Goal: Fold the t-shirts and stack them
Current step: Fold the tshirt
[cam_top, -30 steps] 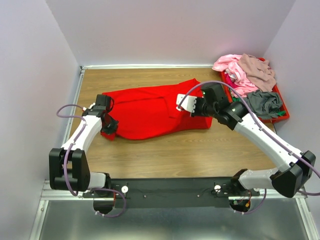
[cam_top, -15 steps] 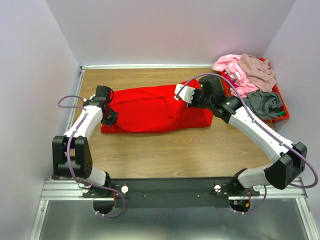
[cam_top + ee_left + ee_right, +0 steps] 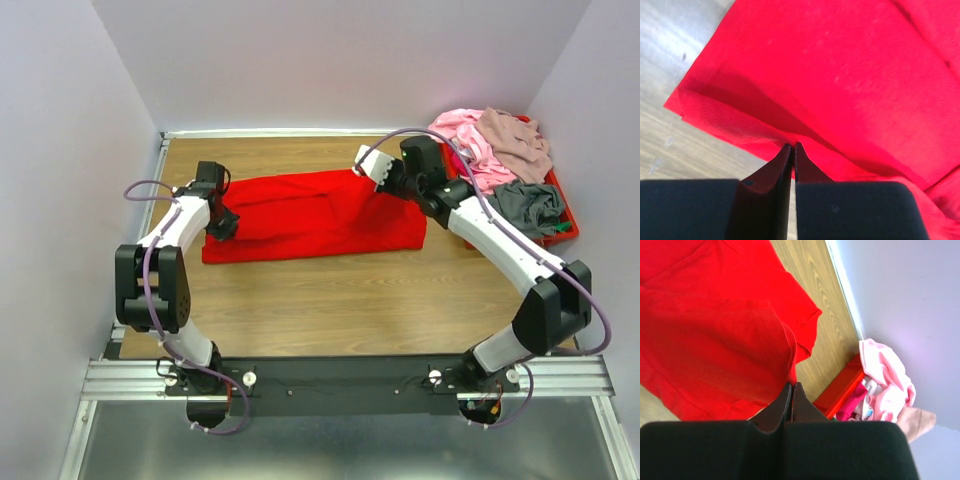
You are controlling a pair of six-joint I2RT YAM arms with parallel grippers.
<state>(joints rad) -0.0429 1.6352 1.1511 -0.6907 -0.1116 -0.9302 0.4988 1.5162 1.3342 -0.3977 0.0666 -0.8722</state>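
Note:
The bright red t-shirt (image 3: 320, 215) lies across the middle of the wooden table as a long band, folded over lengthwise. My left gripper (image 3: 225, 222) is at its left end, shut on a pinch of red fabric (image 3: 850, 75) at its fingertips (image 3: 792, 146). At the far right corner of the shirt, my right gripper (image 3: 383, 185) is also shut on an edge of the red cloth (image 3: 715, 340), as its wrist view (image 3: 791, 385) shows. More t-shirts sit piled at the back right: pink (image 3: 462, 135), mauve-beige (image 3: 510, 135) and grey (image 3: 525, 205).
A rigid red tray (image 3: 563, 205) at the back right holds the shirt pile; its rim (image 3: 840, 387) lies just beyond my right fingertips. Lilac walls close in the table on the left, back and right. Bare wood (image 3: 350, 300) stretches in front of the red shirt.
Both grippers have carried the shirt's near edge away from the bases toward the back wall. The red shirt has gone from a wide spread to a narrower folded band.

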